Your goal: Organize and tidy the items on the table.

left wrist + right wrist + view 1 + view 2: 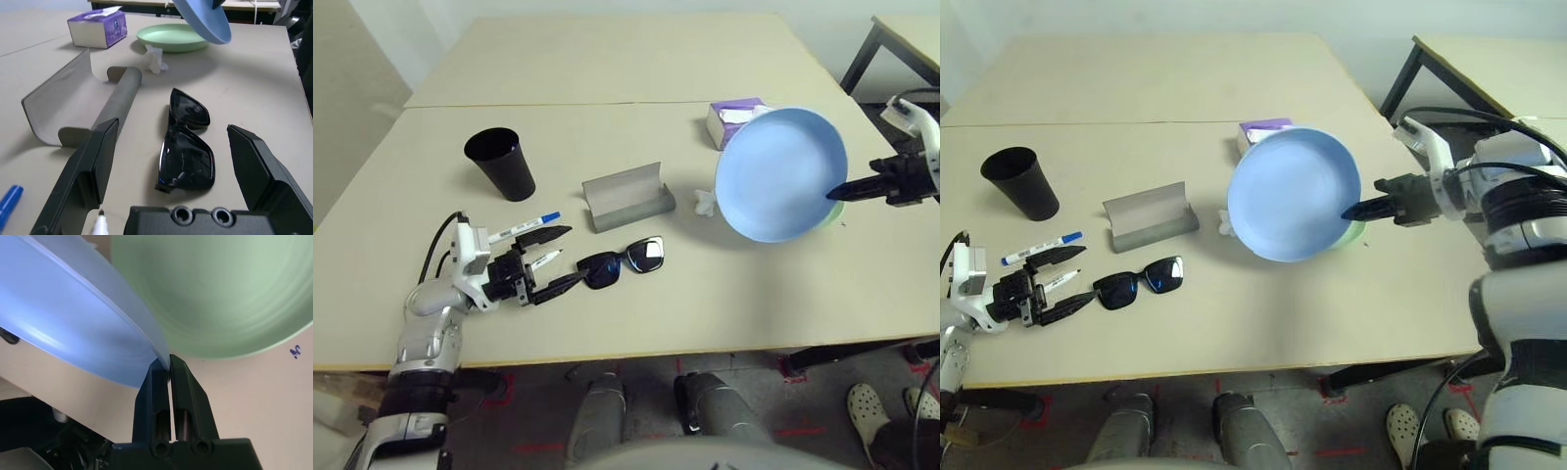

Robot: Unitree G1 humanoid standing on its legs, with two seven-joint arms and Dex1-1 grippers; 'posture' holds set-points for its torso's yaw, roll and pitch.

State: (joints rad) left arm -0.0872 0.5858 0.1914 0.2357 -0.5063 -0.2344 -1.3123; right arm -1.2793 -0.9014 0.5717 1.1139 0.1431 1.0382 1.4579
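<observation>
My right gripper [832, 193] is shut on the rim of the light-blue plate [778, 174], holding it tilted on edge above the green plate [220, 293], which lies flat on the table [705, 304]. My left gripper [574, 257] rests open at the front left, its fingers pointing at the black sunglasses [622, 259]. The black-cap pen [545, 259] lies between its fingers and the blue-cap pen [524, 227] just beyond them. The open grey glasses case [626, 196] sits mid-table, the black cup [501, 162] stands upright to its left, and a crumpled tissue [707, 203] lies by the plates.
A purple tissue box [734, 117] stands behind the lifted plate. A seam [558, 104] crosses the far part of the tabletop. A smaller dark-legged table [901, 39] stands at the back right. A white shoe [867, 406] shows on the floor below the front edge.
</observation>
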